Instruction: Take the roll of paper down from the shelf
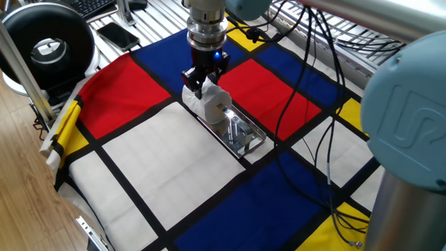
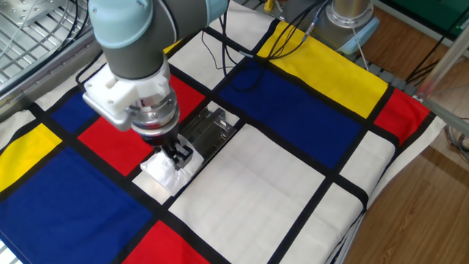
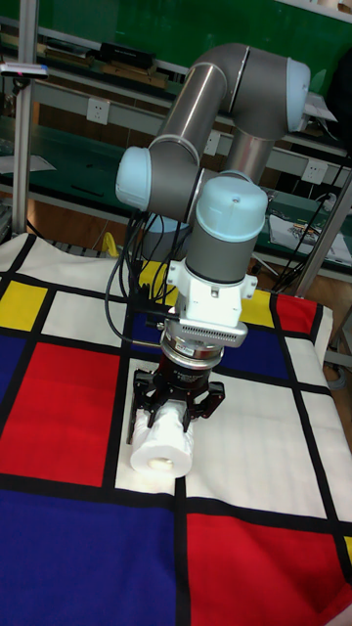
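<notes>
Between my fingertips sits the roll of paper [image 3: 162,448], and my gripper [image 3: 172,415] is clamped on its upper part, one black finger [image 3: 145,399] on each side of the white cylinder. From the tall fixed view the roll lies on its side with its hollow core facing the camera, directly under my wrist. Just beyond the roll, on the side away from my fingers, the shelf [image 1: 240,134] lies flat on the cloth as a shiny silver plate; the roll [image 1: 212,103] touches its near end in one fixed view, and I cannot tell whether it is on the peg or already off it. In the other fixed view the silver plate [image 2: 209,130] shows just beside my gripper [image 2: 179,153], with the roll [image 2: 166,169] partly hidden under my fingers. Under all of this spreads the checked cloth [image 1: 153,174] of red, blue, yellow and white panels with black bands. Well away from my gripper, past the cloth's edge, stand a black reel [image 1: 47,47] and a dark phone [image 1: 118,34].
</notes>
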